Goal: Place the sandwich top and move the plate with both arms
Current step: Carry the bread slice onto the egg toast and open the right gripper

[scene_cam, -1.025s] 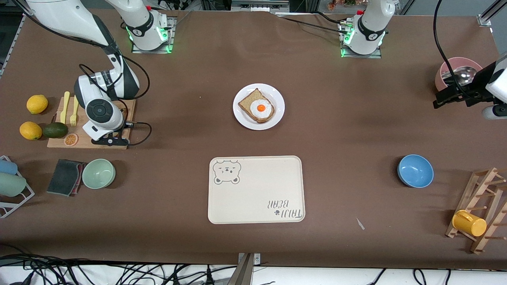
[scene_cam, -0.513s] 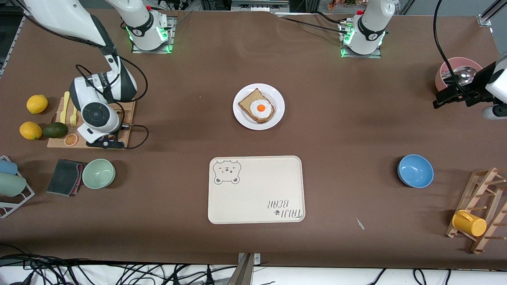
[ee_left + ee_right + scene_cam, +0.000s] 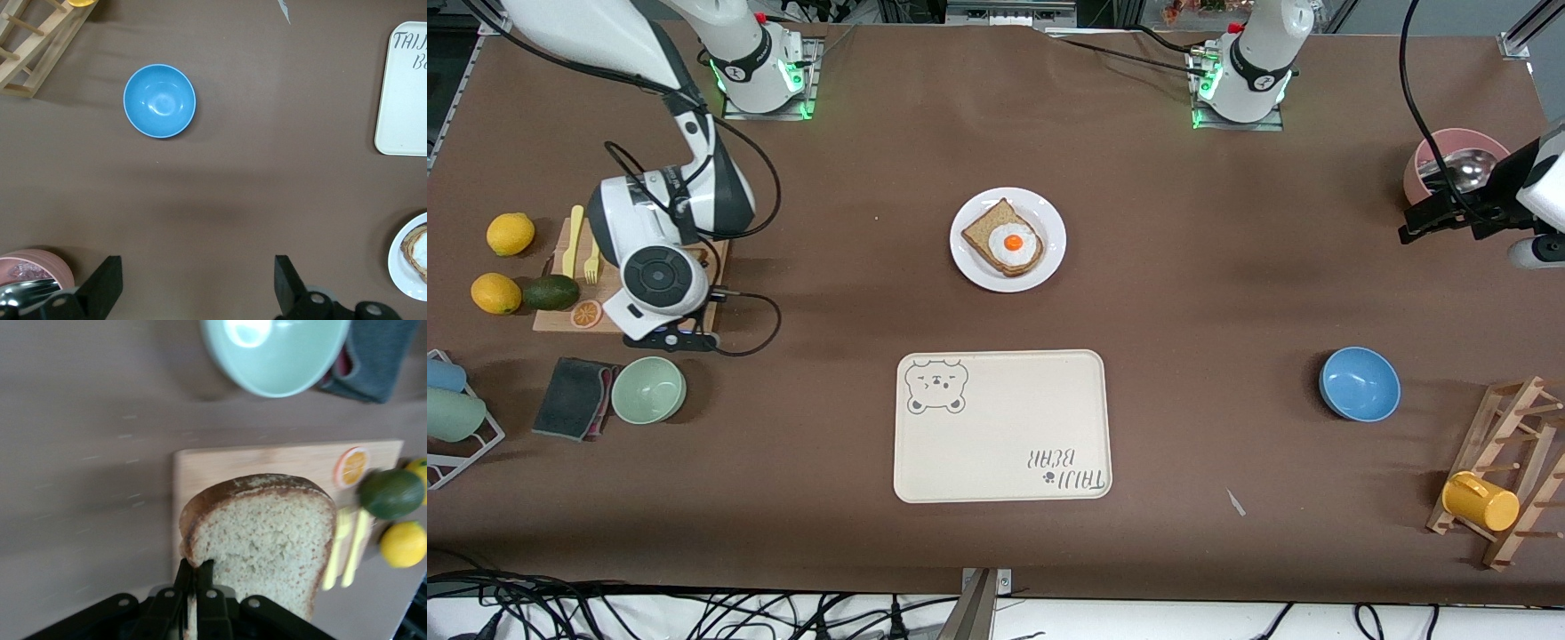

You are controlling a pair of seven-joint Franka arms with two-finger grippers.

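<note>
- Right gripper point(image 3: 193, 587) clamped on the bread slice point(image 3: 263, 537), over the cutting board point(image 3: 694, 316) at the right arm's end; white plate point(image 3: 1049, 258) with egg toast point(image 3: 1005, 244) well apart, mid-table.
- Slice: pale wholegrain crumb, dark crust, rounded end away from the fingers (edge-gripped).
- Left gripper point(image 3: 197, 283) spread wide, empty, waiting beside the pink bowl point(image 3: 1427, 160).

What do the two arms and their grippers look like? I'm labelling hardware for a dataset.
Both arms are glossy white with black joint bands and looping black cables; green lights glow at their bases. The right gripper and left gripper are black with angular black fingers.
</note>
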